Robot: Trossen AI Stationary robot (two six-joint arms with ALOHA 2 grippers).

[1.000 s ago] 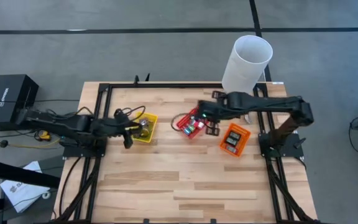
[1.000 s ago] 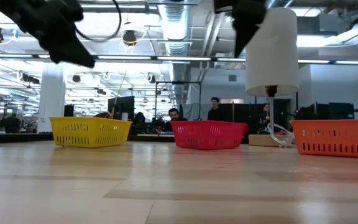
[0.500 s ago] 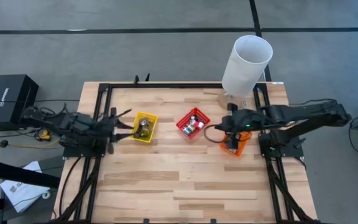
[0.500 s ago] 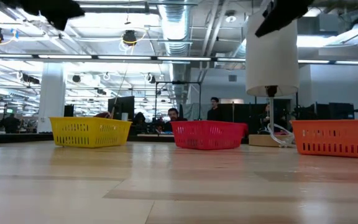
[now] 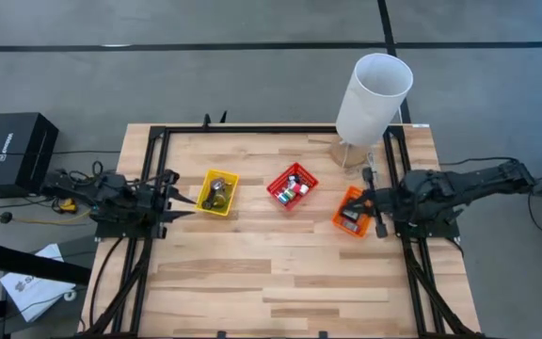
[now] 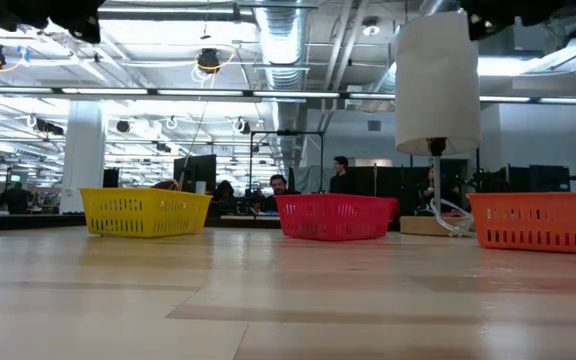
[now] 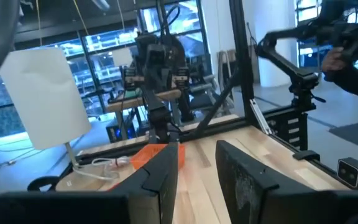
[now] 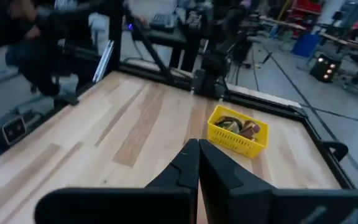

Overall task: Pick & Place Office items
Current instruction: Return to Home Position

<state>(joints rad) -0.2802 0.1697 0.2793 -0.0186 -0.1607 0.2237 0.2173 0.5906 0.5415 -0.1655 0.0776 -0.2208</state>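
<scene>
From above, the red basket (image 5: 277, 185) sat mid-table, holding small green, white and red office items (image 5: 293, 191). Other items lay in the yellow basket (image 5: 206, 191) to its left and in the orange basket (image 5: 343, 204) to its right. The left gripper (image 5: 184, 196) hung farther left of the red basket, just past the yellow one. The right gripper (image 5: 373, 202) hung to the red basket's right, over the orange basket's outer edge. A white cylinder (image 5: 374, 94) stood behind and to the right of the red basket.

At table height, the red basket stood between the other two, with people in the room beyond it.

The left wrist view showed that gripper's fingers (image 7: 166, 171) apart, released and empty. The right wrist view showed its fingers (image 8: 188, 165) pressed together, clenched on nothing.
</scene>
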